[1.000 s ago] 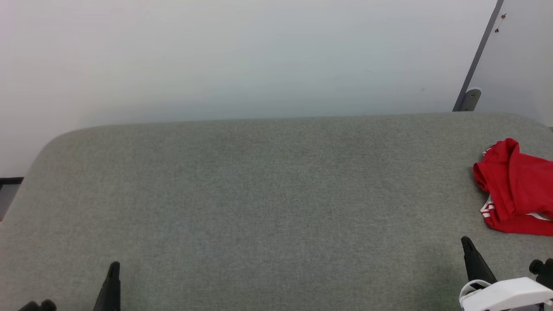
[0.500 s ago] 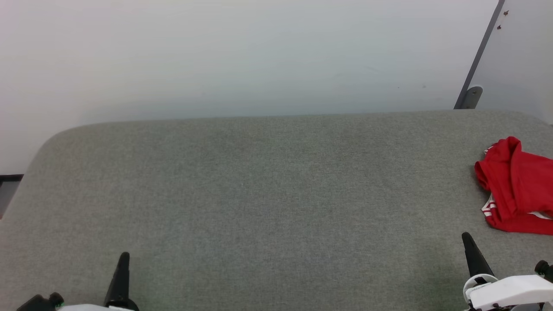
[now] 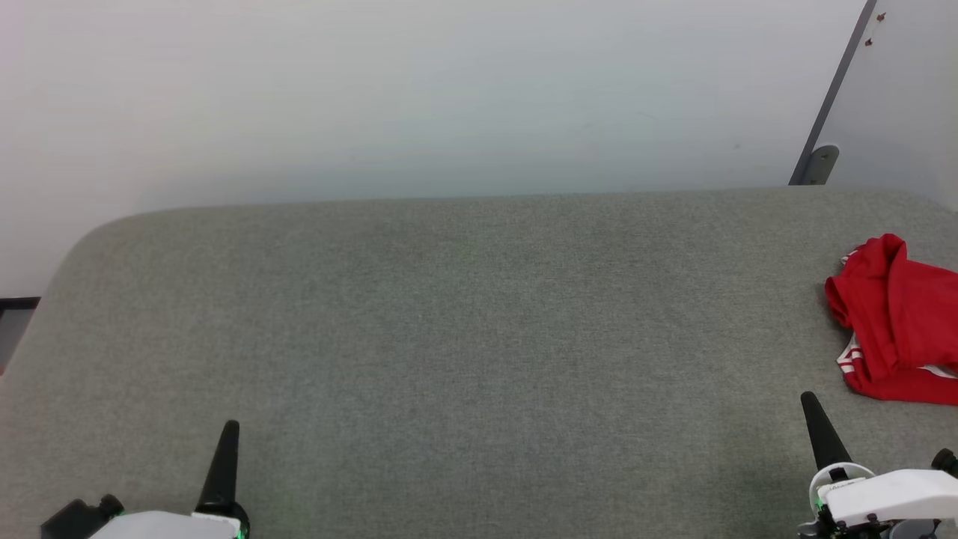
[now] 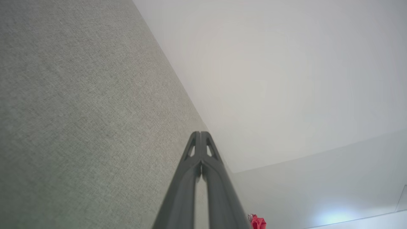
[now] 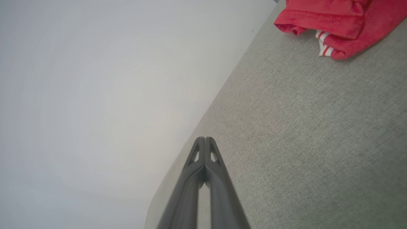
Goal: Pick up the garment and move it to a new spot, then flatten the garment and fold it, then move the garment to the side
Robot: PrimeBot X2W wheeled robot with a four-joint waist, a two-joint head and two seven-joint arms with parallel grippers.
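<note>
The garment (image 3: 898,314) lies crumpled at the right edge of the grey table (image 3: 464,337), red with a bit of red-and-white striped trim showing, partly cut off by the frame. The right wrist view has the garment (image 5: 337,22) at its top right; a small red piece of the garment (image 4: 257,222) peeks past the fingers in the left wrist view. My right gripper (image 3: 808,399) sits at the lower right, shut and empty, below and left of the garment, not touching it. At the lower left my left gripper (image 3: 232,428) is shut and empty. Both wrist views show the shut fingertips, left gripper (image 4: 201,133) and right gripper (image 5: 205,139).
A pale wall (image 3: 449,97) rises behind the table's far edge. A grey panel edge with a bracket (image 3: 819,161) stands at the back right. The table's left corner is rounded, with a dark strip (image 3: 15,303) beyond it.
The head camera has shifted a little, so the whole picture moved. Both grippers have come further up into the head view, the left one more. The garment lies as before.
</note>
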